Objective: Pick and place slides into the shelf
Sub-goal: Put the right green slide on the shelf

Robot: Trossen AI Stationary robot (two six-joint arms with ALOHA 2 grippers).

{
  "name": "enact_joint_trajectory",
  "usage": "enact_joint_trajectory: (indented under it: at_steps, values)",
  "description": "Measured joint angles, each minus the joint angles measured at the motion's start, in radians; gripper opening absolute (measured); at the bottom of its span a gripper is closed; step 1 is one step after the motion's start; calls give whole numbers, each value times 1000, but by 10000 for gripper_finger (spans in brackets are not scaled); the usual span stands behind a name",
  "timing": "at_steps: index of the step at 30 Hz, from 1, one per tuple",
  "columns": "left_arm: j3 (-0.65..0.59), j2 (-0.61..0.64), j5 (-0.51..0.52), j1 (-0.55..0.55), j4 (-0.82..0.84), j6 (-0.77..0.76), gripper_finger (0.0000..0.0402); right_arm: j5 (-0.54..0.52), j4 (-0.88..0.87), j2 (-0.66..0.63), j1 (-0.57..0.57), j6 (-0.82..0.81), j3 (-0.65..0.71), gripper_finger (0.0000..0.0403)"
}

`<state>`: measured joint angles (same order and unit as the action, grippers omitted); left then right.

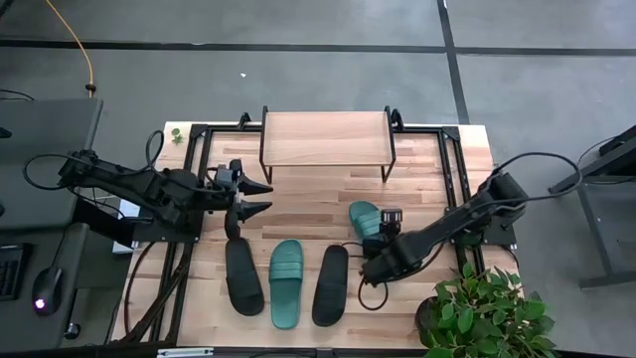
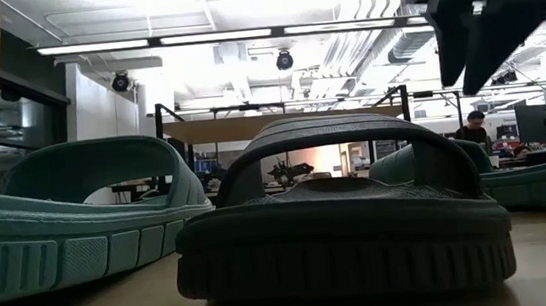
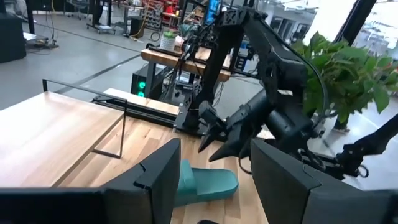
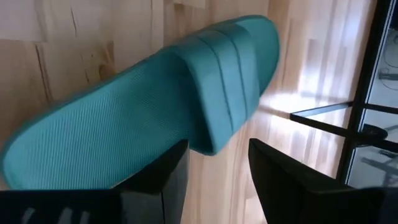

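Three slides lie soles down in a row near the table's near edge: a black one (image 1: 243, 276), a teal one (image 1: 286, 283) and a second black one (image 1: 331, 285) (image 2: 339, 217). The other teal slide (image 1: 363, 215) (image 4: 143, 118) lies farther back and to the right. My right gripper (image 1: 376, 242) (image 4: 217, 180) hovers open above that slide, just near-side of its ribbed strap (image 4: 227, 106). In the low view it (image 2: 487, 32) hangs well clear of the slide (image 2: 542, 182). My left gripper (image 1: 260, 198) (image 3: 214, 186) is open, off the table, left of the shelf's front. The shelf (image 1: 326, 139) stands on its black legs at the far edge.
A potted plant (image 1: 482, 313) stands at the table's near right corner, close to my right arm. A black frame (image 1: 447, 164) runs along the table's sides and behind the shelf. Bare wood lies between the shelf and the row of slides.
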<state>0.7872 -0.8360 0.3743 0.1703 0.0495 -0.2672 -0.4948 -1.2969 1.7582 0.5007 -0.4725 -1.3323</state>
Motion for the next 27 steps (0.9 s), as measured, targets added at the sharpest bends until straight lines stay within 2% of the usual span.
enact_joint_trajectory:
  at_steps: [11,19,27]
  values:
    - [0,0,0,0,5,8,177,-54,79,109,1,-19,0,156]
    - [0,0,-3,0,6,8,177,-153,135,115,24,-28,0,156]
    - [0,0,-13,0,6,8,177,-159,154,115,31,-54,0,156]
